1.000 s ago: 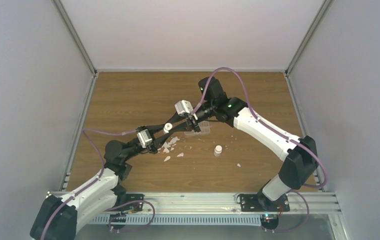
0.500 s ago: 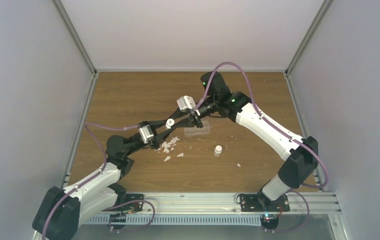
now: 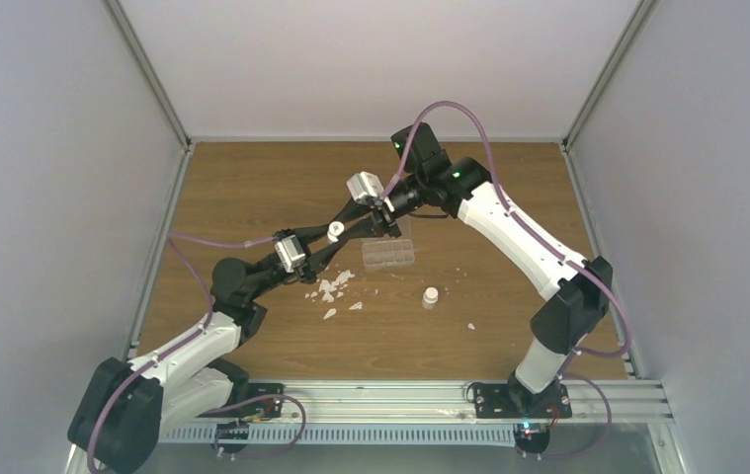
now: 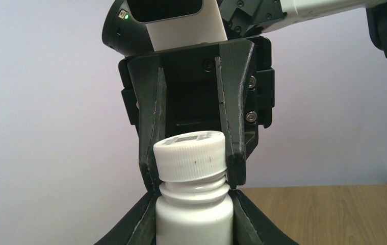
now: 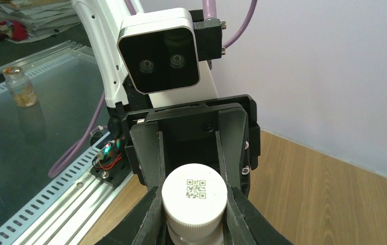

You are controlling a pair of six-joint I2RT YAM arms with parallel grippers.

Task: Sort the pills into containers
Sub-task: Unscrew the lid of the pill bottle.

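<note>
Grey panel walls enclosed a brown wooden bench [image 3: 252, 188], and above its middle you had both arms meeting in mid-air on one white cylindrical plastic vial [image 4: 194, 222]. Your left pincer [image 4: 194, 196] was clamped on the vial's body just under the neck. Your right pincer [image 5: 195, 206] was pinching the ribbed white cap [image 4: 191, 155] from both sides, and the cap was on. The tiny orange-yellow pills showed in no view; I judged them to be inside that closed vial. The flat clear plastic organiser box with small compartments [image 3: 390, 256] lay on the bench close to the raised vial as seen from overhead. It sat near a scatter of irregular white flakes [image 3: 331, 288], and a second white vial [image 3: 431, 295] stood apart from it.

The held vial looked rigid, light and smooth, so the cap's ribbing was the sound place for a twisting grip, with the body braced below. Grains that small would likely roll and bounce, so you would do better to pour them slowly than to pick at them. The box looked thin and light, likely to skid if bumped.
</note>
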